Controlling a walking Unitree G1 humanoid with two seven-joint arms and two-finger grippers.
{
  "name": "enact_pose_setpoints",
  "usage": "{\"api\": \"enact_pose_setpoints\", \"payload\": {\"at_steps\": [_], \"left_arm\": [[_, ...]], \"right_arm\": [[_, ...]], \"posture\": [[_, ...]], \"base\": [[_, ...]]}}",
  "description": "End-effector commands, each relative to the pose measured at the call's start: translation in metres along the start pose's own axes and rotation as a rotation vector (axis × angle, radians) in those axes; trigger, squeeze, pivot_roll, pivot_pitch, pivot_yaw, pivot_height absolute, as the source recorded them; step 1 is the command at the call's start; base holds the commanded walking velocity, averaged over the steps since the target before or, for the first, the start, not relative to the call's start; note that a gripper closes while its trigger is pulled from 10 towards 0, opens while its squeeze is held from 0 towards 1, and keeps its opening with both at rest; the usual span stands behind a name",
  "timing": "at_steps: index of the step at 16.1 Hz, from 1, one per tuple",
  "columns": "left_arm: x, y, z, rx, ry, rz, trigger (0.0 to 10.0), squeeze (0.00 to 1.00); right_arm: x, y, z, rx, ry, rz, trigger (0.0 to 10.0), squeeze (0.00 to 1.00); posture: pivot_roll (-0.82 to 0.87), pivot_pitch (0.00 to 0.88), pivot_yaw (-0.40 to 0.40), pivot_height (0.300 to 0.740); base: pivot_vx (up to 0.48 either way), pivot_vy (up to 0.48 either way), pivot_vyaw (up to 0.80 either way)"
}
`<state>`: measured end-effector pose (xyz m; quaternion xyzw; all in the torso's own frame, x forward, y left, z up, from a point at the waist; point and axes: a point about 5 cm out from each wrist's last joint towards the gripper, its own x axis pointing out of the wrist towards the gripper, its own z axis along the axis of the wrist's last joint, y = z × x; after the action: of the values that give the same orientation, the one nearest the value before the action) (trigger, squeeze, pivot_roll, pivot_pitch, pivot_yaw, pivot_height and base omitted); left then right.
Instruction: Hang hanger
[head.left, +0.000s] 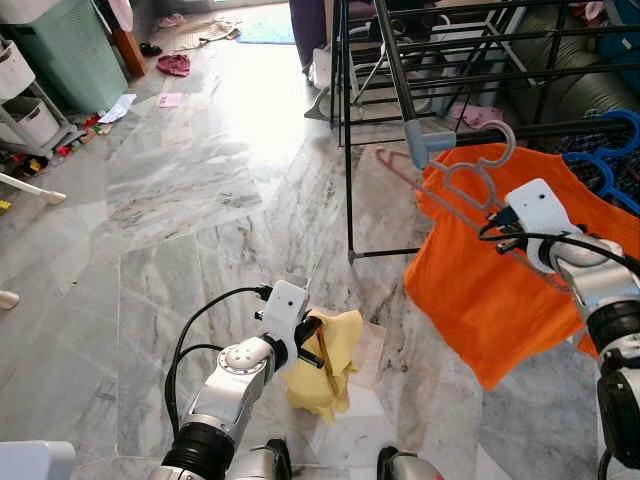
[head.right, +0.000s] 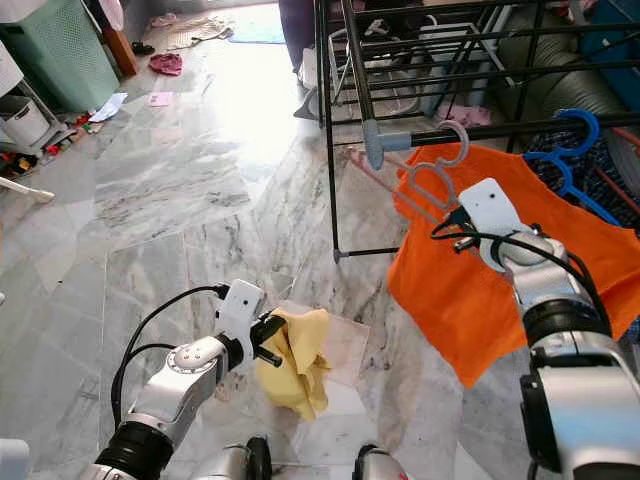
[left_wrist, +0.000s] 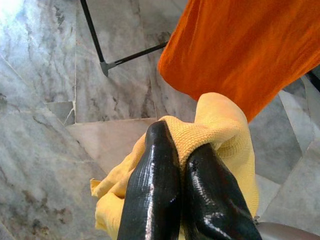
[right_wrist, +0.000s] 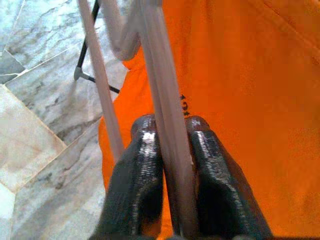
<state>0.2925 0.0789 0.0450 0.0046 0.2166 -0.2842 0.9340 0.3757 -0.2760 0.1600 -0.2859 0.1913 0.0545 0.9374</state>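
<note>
Right gripper (right_wrist: 170, 137) clamped on pink hanger (head.left: 470, 180) in front of orange shirt (head.left: 500, 290), hook lifted to rack's end rail (head.left: 520, 135) for hanging; left gripper (left_wrist: 182, 165) pinched on yellow cloth (head.left: 325, 365), held well above floor.
</note>
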Motion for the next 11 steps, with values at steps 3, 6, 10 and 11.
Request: {"api": "enact_pose_setpoints", "payload": {"at_steps": [3, 6, 10, 11], "left_arm": [[-0.0011, 0.0018, -0.0035, 0.010, 0.020, 0.010, 10.0, 0.00], [-0.0005, 0.0018, -0.0033, 0.009, 0.022, 0.010, 10.0, 0.00], [-0.0001, 0.0031, -0.0037, 0.016, 0.026, 0.023, 10.0, 0.00], [-0.0001, 0.0031, -0.0037, 0.016, 0.026, 0.023, 10.0, 0.00]], "right_arm": [[0.0015, 0.0015, 0.0046, -0.009, -0.005, 0.024, 0.0, 0.00], [0.0017, -0.0008, 0.0071, -0.011, -0.004, 0.018, 0.0, 0.00], [0.0013, -0.0043, 0.0088, 0.007, -0.024, -0.027, 0.0, 0.00], [0.0013, -0.0043, 0.0088, 0.007, -0.024, -0.027, 0.0, 0.00]], "posture": [[-0.10, 0.165, 0.080, 0.740], [-0.09, 0.162, 0.077, 0.740], [-0.09, 0.155, 0.073, 0.740], [-0.09, 0.155, 0.073, 0.740]], "base": [[0.000, 0.000, 0.00], [0.000, 0.000, 0.00], [0.000, 0.000, 0.00], [0.000, 0.000, 0.00]]}}
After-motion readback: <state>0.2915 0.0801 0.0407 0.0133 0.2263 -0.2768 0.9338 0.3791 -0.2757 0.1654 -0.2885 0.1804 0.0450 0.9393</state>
